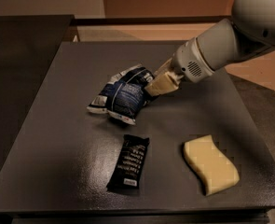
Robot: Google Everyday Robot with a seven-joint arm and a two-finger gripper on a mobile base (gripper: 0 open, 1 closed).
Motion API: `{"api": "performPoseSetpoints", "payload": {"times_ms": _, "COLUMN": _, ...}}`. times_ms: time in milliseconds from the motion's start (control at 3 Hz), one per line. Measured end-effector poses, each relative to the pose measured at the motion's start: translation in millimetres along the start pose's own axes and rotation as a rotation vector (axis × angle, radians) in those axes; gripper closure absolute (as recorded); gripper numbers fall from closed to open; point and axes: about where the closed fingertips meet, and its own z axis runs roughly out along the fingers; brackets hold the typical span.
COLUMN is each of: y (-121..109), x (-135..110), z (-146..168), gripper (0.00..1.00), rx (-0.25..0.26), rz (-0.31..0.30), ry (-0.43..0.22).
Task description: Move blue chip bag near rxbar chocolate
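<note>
Crinkly navy blue chip bag [123,96] with white print, on dark grey tabletop [58,125], near the far end of slim black rxbar chocolate [129,162] wrapper, small gap between. Tan two-finger gripper [158,85] opening at bag's upper-right corner, white arm [221,45] entering from right. Pale yellow wavy-edged sponge [210,170] right of bar, apart.

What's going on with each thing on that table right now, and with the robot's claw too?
chip bag: crumpled, just behind the chocolate bar, not touching it.
gripper: at the chip bag's right edge, opening.
chocolate bar: wrapped, lying flat, untouched.
sponge: lying flat, right of the chocolate bar, apart from it.
</note>
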Motion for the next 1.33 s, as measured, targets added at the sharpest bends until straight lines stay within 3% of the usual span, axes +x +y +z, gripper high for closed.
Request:
{"api": "performPoseSetpoints", "payload": {"times_ms": 667, "y": 25.0, "x": 15.5, "z": -3.3, "gripper": 0.35, "rx": -0.009, "rz": -0.038, "ry": 0.027}}
{"api": "performPoseSetpoints", "payload": {"times_ms": 1000, "y": 25.9, "x": 14.2, "z": -2.7, "gripper": 0.12, "rx": -0.010, "rz": -0.040, "ry": 0.028}}
{"api": "performPoseSetpoints", "payload": {"times_ms": 1333, "y": 27.3, "x": 13.1, "z": -2.2, "gripper": 0.00, "rx": -0.011, "rz": -0.043, "ry": 0.029}}
